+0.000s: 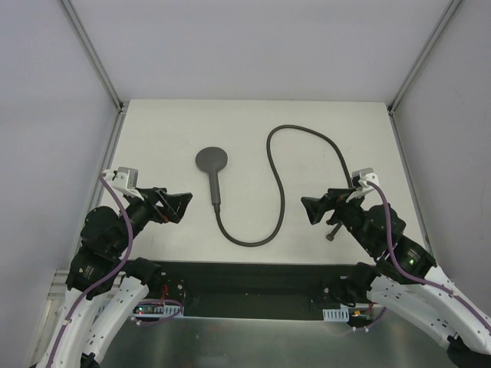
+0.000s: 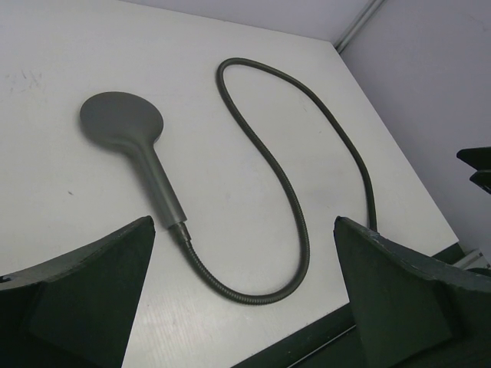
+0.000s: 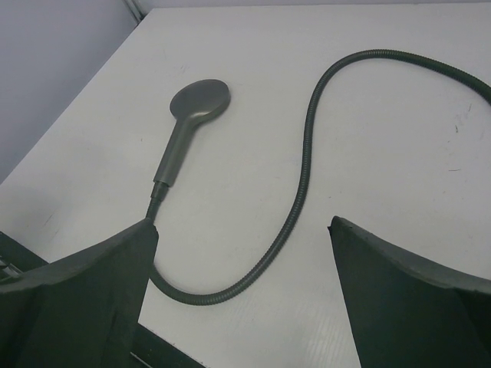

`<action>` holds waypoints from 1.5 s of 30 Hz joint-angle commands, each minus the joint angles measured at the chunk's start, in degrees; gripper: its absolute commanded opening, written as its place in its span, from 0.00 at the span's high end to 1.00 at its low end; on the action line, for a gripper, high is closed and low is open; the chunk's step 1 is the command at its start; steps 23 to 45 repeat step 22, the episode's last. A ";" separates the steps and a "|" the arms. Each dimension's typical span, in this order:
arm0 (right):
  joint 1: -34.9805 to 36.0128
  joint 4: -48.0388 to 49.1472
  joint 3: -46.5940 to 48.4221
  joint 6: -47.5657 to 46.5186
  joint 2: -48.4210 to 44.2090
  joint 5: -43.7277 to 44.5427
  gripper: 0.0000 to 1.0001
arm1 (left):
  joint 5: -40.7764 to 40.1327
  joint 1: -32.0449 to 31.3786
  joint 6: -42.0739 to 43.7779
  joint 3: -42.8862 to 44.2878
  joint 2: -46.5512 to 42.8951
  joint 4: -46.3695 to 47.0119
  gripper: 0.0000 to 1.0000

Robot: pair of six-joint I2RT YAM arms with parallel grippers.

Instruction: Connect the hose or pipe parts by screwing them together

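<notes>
Top external showing dark grey round shower head (image 1: 214, 173) lying on white worktop (image 1: 153, 138), touching thin grey flexible hose (image 1: 281, 203); left end effector (image 1: 186, 207), right end effector (image 1: 308, 211) gaping, gripping nothing

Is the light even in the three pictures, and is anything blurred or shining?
Top external: soft, even light; the shower head and hose are sharp, with faint shadows on the table. Left wrist: the left gripper's fingers are dark and slightly blurred. Right wrist: the right gripper's fingers too; no glare.
</notes>
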 commanded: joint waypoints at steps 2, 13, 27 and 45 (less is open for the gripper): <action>0.00 1.08 0.59 -0.70 -0.24 -1.30 0.04 | 0.43 -0.41 1.00 -0.29 -0.19 1.38 0.01; -0.08 2.22 0.68 -1.40 -0.06 -2.09 0.04 | 0.25 -0.41 0.83 0.76 1.30 1.91 0.01; 0.00 1.61 0.85 -1.23 -0.23 -2.44 0.04 | 0.16 -0.41 0.56 1.02 1.66 2.26 0.01; 0.00 1.61 0.85 -1.23 -0.23 -2.44 0.04 | 0.16 -0.41 0.56 1.02 1.66 2.26 0.01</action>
